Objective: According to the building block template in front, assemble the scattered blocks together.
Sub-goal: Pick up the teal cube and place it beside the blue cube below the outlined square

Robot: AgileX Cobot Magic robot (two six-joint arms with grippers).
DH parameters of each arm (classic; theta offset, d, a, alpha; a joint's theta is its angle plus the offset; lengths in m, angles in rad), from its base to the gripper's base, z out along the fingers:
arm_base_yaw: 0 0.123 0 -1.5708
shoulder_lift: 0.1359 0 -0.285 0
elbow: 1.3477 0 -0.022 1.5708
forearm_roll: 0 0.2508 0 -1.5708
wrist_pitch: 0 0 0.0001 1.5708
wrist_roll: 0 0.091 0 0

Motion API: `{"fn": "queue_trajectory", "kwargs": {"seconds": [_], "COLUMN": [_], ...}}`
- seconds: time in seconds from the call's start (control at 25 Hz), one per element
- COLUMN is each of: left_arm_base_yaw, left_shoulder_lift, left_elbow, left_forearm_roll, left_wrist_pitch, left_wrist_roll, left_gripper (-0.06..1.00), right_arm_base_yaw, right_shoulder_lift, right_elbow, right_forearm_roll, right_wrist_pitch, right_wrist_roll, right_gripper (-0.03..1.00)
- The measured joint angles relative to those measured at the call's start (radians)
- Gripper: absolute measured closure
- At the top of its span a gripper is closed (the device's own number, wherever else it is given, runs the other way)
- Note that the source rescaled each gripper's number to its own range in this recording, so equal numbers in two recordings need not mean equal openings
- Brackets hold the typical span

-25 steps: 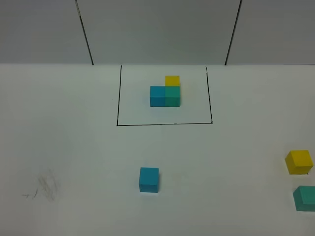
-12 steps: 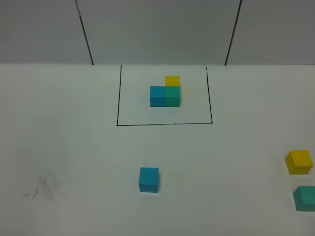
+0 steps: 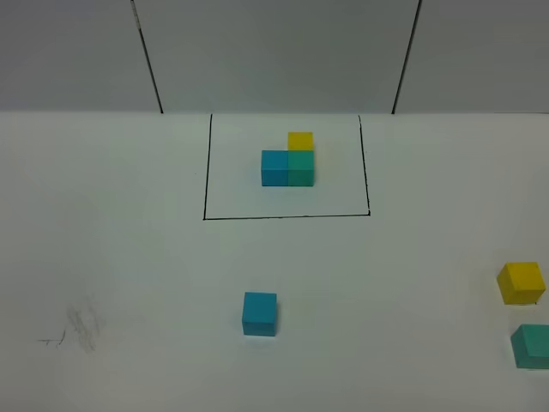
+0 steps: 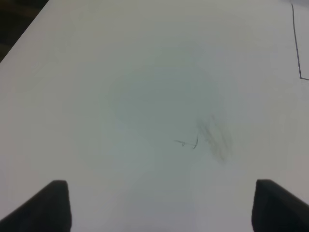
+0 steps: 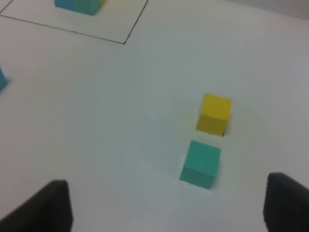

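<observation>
The building block template [image 3: 289, 161], an L of joined blue, teal-green and yellow cubes, sits inside a thin black rectangle [image 3: 286, 216] at the back middle. Of the scattered blocks, the blue cube [image 3: 259, 313] lies alone in front of the frame. The yellow cube [image 3: 521, 282] and teal cube [image 3: 532, 345] lie at the far right edge. In the right wrist view, the right gripper [image 5: 169, 208] is open, and the teal cube [image 5: 200, 163] and yellow cube [image 5: 214, 113] lie just ahead of it. The left gripper [image 4: 164, 208] is open over bare table. Neither arm shows in the exterior view.
A grey pencil smudge [image 3: 81, 326] marks the white table at the front left, also under the left gripper as the smudge [image 4: 212, 135]. A grey panelled wall [image 3: 274, 51] rises behind the table. The table's dark edge [image 4: 14, 24] shows in the left wrist view.
</observation>
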Motion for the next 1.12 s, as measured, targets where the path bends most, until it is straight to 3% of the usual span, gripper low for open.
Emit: {"fn": "queue_trajectory", "kwargs": {"seconds": [0.36,1.12], "left_arm_base_yaw": [-0.111,-0.113], "left_shoulder_lift": [0.000,0.000], "left_elbow": [0.000,0.000], "left_forearm_roll": [0.004,0.005], "left_wrist_pitch": [0.000,0.000], "left_wrist_roll": [0.000,0.000], "left_gripper": [0.04,0.04], "right_arm_base_yaw": [0.000,0.000], "right_shoulder_lift": [0.000,0.000], "right_elbow": [0.000,0.000], "right_forearm_roll": [0.000,0.030], "right_wrist_pitch": [0.000,-0.001], "right_wrist_roll": [0.000,0.033], "right_gripper": [0.31,0.31]}}
